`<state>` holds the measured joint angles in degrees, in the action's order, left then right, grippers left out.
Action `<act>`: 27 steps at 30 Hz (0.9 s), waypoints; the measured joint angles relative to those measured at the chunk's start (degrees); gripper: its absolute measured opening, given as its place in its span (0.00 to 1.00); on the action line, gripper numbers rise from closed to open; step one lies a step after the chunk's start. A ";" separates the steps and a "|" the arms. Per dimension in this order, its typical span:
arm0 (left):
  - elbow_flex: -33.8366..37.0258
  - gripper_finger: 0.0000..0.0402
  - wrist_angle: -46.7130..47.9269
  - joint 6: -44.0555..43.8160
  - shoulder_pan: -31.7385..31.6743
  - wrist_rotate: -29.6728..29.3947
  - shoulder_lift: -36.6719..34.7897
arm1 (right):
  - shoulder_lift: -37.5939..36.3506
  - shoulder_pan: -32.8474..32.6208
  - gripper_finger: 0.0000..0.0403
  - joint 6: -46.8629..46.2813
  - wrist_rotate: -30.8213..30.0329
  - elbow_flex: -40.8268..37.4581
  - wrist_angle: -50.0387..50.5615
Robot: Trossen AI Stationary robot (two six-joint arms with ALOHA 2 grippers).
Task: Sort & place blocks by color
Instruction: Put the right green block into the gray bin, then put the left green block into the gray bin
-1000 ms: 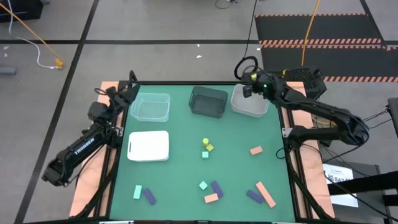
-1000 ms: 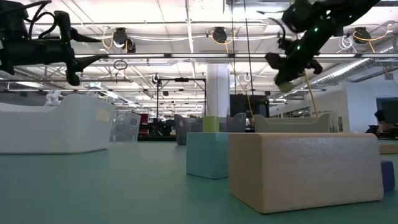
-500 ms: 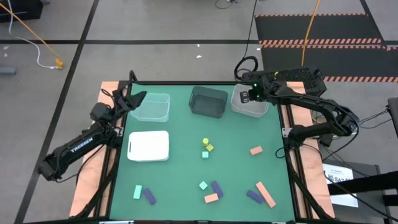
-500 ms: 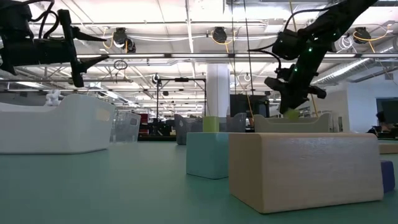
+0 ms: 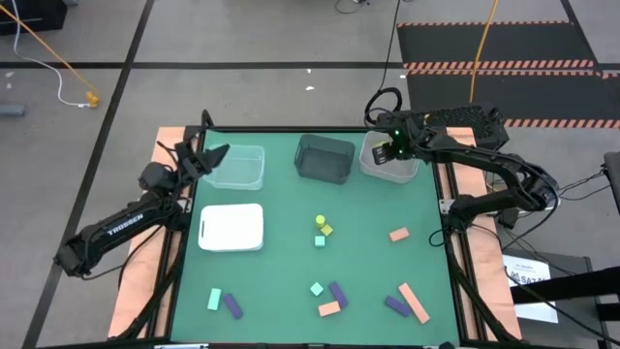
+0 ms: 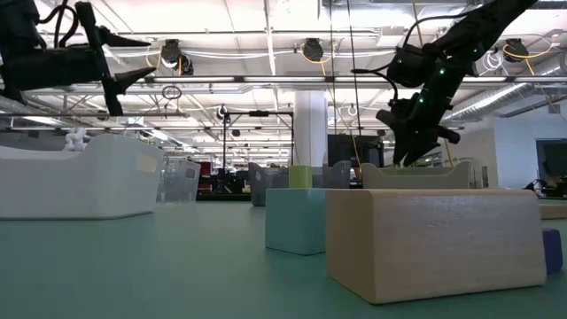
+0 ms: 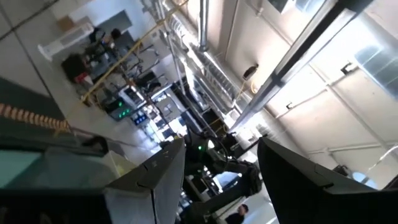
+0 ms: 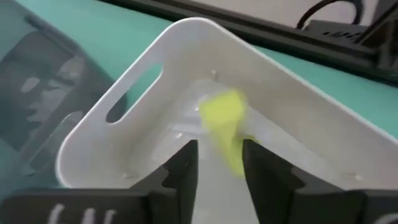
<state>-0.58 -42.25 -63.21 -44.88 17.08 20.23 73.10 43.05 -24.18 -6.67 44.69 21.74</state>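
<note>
Over the white bin at the table's far right corner, I've got the right tool hanging with fingers parted a little. A yellow-green block sits between and just past the fingertips; it's blurred, so I judge it dropping or just let go rather than gripped. So the step in hand looks like the release of a yellow-green piece into that bin.

Next I'd lift clear of the rim, then go for the yellow-green blocks mid-table, which sit close to a mint-teal cube, so the pick needs a narrow approach.

The left tool waits raised by the clear bin, fingers half open.

Only the right wrist view clearly shows the block and the bin's inside. The high view partly hides that but maps the rest: salmon-orange, purple and mint-teal pieces across the near half. The low view only shows the right tool above the bin's rim.
</note>
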 joint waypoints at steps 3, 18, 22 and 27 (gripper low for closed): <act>0.00 0.50 0.00 0.49 0.00 -1.26 0.00 | 0.01 0.00 0.38 0.01 2.12 0.00 0.02; -12.68 0.50 0.75 16.62 7.39 2.23 2.80 | -6.18 -1.09 0.51 4.86 9.66 0.00 -3.62; -17.77 0.50 10.44 19.82 10.03 2.90 6.87 | -8.10 -5.05 0.50 5.57 16.85 0.00 -10.80; -23.72 0.50 21.83 22.76 13.95 2.91 15.48 | -8.31 -12.63 0.49 6.94 17.16 0.00 -17.93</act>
<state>-24.29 -20.42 -40.45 -30.93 19.99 35.71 64.79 30.42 -17.25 10.49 44.69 3.80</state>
